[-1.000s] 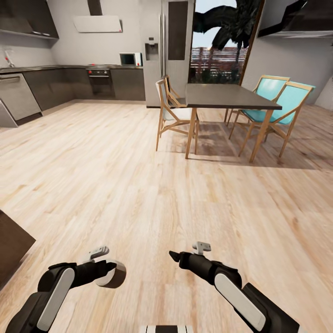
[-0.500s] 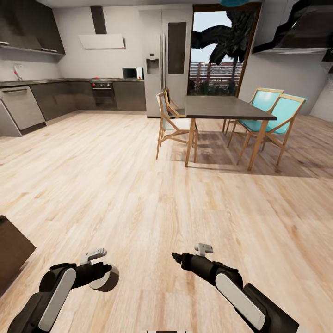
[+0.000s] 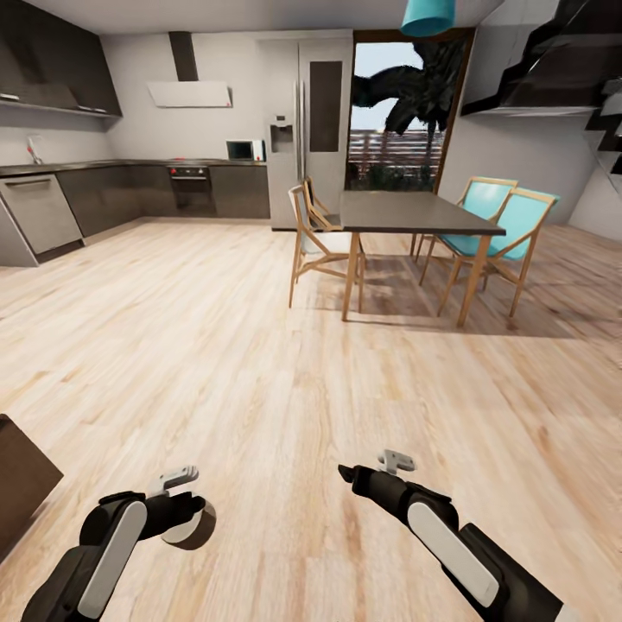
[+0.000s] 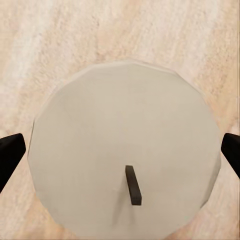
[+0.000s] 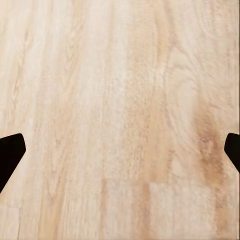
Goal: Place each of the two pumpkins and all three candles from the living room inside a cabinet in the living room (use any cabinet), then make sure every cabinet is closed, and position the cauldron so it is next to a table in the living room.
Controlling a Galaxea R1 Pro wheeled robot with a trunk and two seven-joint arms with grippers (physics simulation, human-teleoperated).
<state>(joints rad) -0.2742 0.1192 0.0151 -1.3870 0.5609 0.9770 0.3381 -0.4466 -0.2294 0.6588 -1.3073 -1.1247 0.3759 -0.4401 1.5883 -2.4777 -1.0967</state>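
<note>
Left gripper (image 3: pixel 192 518), jaws clamped on a candle (image 4: pixel 125 150), pale grey-white, dark wick up, low over the wood floor (image 3: pixel 259 345). Right gripper (image 3: pixel 345 474) empty, jaws spread. Dark cabinet corner (image 3: pixel 22 479) at left edge. Beyond: dining table (image 3: pixel 415 212), chairs, kitchen.

Bright, even daylight; soft renders with a slightly bent wide-angle rim.

Light came from the glass door (image 3: pixel 393 130) behind the dining table (image 3: pixel 413 212), which cast a soft shadow over the floor (image 3: pixel 259 345) under it and toward the right. The pale boards looked washed out and smeared in both wrist views. The candle (image 4: pixel 125 150) between the left jaws was flatly lit, its wick throwing a faint shadow.
</note>
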